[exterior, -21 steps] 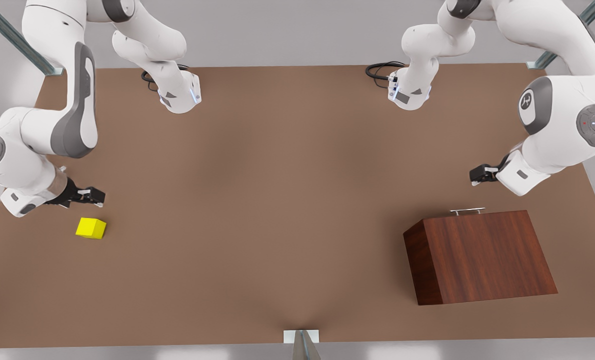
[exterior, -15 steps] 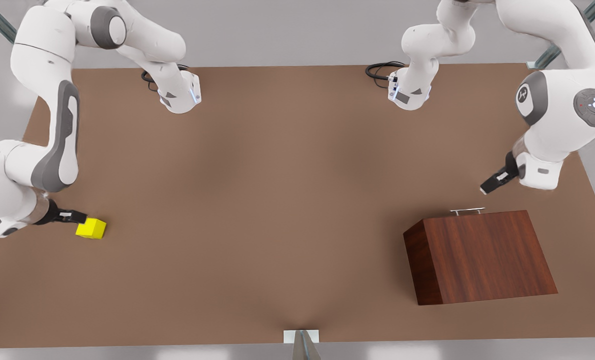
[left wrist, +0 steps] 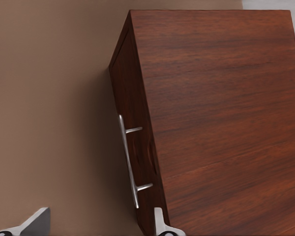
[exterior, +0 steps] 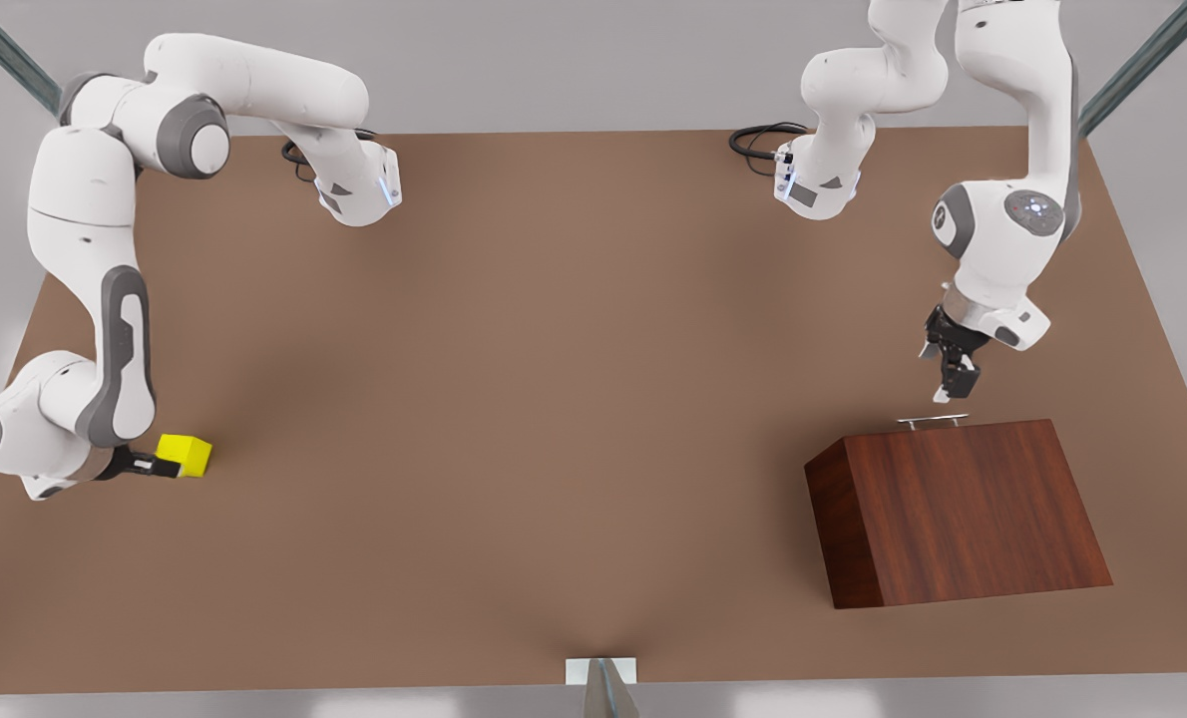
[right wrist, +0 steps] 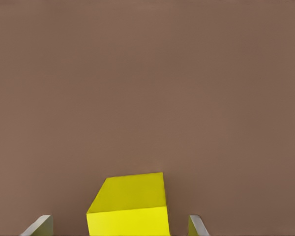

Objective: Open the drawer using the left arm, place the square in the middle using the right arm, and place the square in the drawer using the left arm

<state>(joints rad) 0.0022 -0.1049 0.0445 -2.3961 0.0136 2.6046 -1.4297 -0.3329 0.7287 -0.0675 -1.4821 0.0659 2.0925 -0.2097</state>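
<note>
1. Right gripper [exterior: 160, 466]: we find it low at the front view's left, at table height, reaching sideways to the square. In the right wrist view its 2 fingertips [right wrist: 39, 226] stand apart, 1 on each side of the square with a gap showing on both sides, so we log it as open and not clamped.

2. Square [exterior: 185, 454]: a yellow cube resting on the table [exterior: 554, 399] near the front view's left edge, well apart from the cabinet. From the front view we cannot be sure whether a finger touches it.

3. Middle of the table [exterior: 574, 349]: plain brown surface.

4. Left gripper [exterior: 953, 384]: we see it pointing down just above the handle, at the front view's right. In the left wrist view its 2 fingertips [left wrist: 37, 223] sit wide apart, spread either side of the handle's line, gripping nothing.

5. Handle [exterior: 933, 421]: a silver bar on the cabinet's far face.

6. Drawer [left wrist: 132, 147]: flush with the cabinet [exterior: 963, 514] front, shut.
</note>
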